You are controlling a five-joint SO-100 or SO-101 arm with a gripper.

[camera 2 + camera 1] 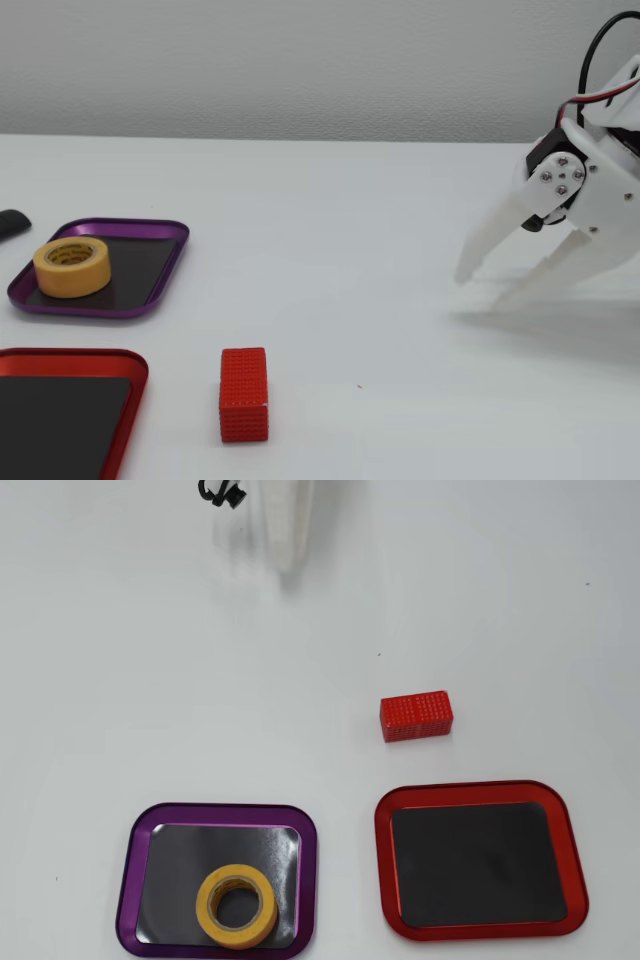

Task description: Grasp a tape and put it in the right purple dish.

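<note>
The tape point(236, 907) lies flat in the purple dish point(128, 885) in both views, but only the fixed view shows the white claw point(480, 288) whole, spread and empty, low over the table point(380, 230), well apart from the red block point(244, 394).

no text can be read anywhere.

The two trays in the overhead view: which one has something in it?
The purple-rimmed tray, the left one in the overhead view, holds the yellow tape roll. The red-rimmed tray shows only its dark floor.
</note>
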